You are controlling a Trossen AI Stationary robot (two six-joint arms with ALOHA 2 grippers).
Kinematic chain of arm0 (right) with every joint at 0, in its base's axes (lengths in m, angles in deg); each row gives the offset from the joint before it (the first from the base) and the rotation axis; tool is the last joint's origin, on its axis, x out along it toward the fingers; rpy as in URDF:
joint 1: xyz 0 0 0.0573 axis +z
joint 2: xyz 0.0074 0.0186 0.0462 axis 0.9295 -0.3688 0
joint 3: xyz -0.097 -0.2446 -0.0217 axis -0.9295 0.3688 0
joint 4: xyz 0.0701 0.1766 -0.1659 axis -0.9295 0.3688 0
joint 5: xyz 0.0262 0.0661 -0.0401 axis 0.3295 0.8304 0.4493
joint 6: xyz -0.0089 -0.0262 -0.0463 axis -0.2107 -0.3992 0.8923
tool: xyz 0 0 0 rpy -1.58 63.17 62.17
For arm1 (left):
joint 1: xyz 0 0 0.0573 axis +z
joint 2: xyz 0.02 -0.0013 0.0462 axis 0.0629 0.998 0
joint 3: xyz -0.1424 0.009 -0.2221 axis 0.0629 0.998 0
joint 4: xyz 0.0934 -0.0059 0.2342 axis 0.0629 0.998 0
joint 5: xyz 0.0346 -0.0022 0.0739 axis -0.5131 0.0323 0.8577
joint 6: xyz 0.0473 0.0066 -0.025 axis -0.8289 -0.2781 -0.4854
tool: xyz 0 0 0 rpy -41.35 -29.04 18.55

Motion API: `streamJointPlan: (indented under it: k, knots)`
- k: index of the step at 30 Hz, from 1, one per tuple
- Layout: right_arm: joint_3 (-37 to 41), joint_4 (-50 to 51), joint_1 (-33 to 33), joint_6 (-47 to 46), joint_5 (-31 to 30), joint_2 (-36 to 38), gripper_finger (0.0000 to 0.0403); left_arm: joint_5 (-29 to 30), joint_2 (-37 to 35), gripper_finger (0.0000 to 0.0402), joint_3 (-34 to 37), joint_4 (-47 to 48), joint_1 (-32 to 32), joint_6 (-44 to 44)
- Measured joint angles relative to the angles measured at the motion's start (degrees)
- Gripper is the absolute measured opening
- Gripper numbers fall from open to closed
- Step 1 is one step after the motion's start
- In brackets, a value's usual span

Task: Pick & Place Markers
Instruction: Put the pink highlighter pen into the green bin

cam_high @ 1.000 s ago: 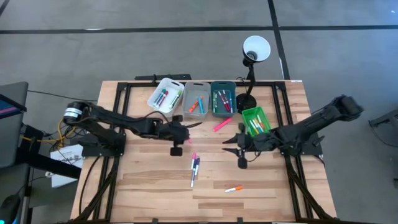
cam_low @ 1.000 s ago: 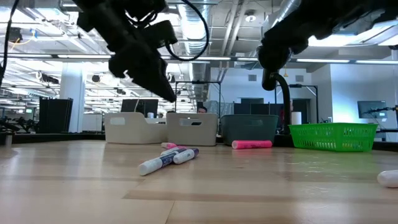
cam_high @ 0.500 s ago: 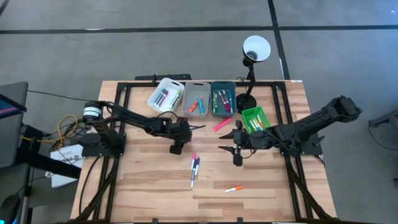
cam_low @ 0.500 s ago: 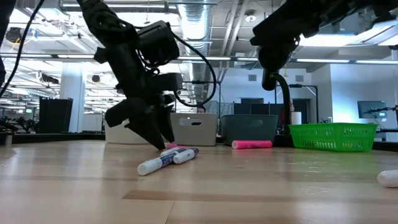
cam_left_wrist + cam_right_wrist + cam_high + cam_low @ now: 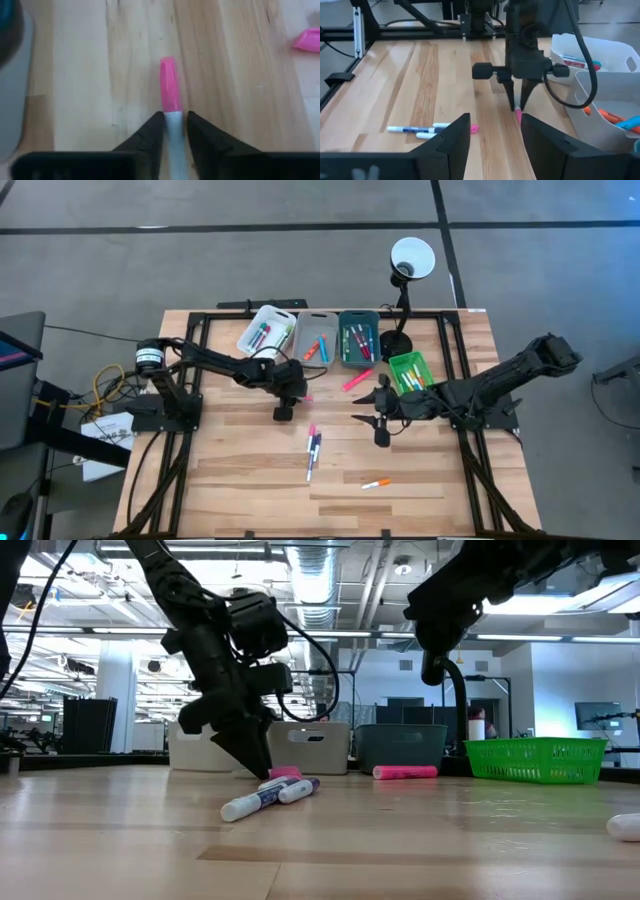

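**My left jaws pinch a pink-capped marker on the table**

My left jaws (image 5: 174,131) point down at the wooden table (image 5: 240,470) just in front of the grey bin (image 5: 316,338), and they are pinched on a white-barrelled marker with a pink cap (image 5: 170,95). The left wrist view shows the barrel held between my two dark fingers (image 5: 150,132), the cap jutting out past the tips and lying along the wood grain. From the right wrist view the same left jaws (image 5: 518,104) stand nearly upright with the pink tip at the table surface.

My right jaws (image 5: 382,418) hover spread apart with nothing between them, above the table's middle and just in front of the green basket (image 5: 410,372). Their fingers (image 5: 451,137) frame the scene across the table.

A small cluster of markers (image 5: 313,448) lies loose at the table's centre, one purple-capped, one pink-capped, with white barrels. In the low view two of them (image 5: 268,797) lie side by side close to the camera. A pink highlighter (image 5: 357,380) lies by itself just in front of the teal bin (image 5: 358,337), left of the green basket. An orange-capped marker (image 5: 375,483) lies alone near the front edge.

The white bin (image 5: 264,333), the grey bin, the teal bin and the green basket each hold several coloured markers. A black desk lamp (image 5: 408,262) with a white shade stands at the back right of the table.
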Motion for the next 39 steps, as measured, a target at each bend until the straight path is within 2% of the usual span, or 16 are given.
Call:
streamJointPlan:
  k: [3,5,9,14,20,25,30,39]
  knots:
    - [0.01,-0.33,-0.10,-0.02,-0.04,-0.53,0.0160,0.24,0.00,0.0044,0.02,0.00,-0.46,1.76]
    - [0.01,-0.34,-0.45,-0.01,-0.06,-1.48,0.0158,0.64,0.00,0.0030,0.02,-0.32,-0.65,2.74]
    - [-0.03,-2.18,-1.96,-0.07,-0.11,-6.23,0.0155,1.82,0.04,0.0031,0.09,-1.57,-1.44,4.78]
    - [0.00,-9.76,-5.63,-0.41,0.03,-15.22,0.0158,2.02,0.15,0.0052,0.09,-6.45,-3.76,5.26]
    - [-0.25,-12.58,-10.12,-1.32,5.88,-22.31,0.0168,6.29,0.15,0.0039,0.09,-12.21,-7.13,5.34]
    - [-2.62,-13.09,-12.61,-3.48,8.56,-27.18,0.0167,8.48,0.11,0.0046,0.09,-17.81,-9.30,5.21]
    - [-5.16,-13.11,-13.33,-3.46,9.69,-30.15,0.0162,8.54,0.04,0.0044,0.04,-20.57,-10.10,4.99]
    - [-5.81,-12.95,-12.96,-3.02,11.26,-29.34,0.0152,8.56,0.04,0.0045,0.04,-21.21,-10.09,4.98]
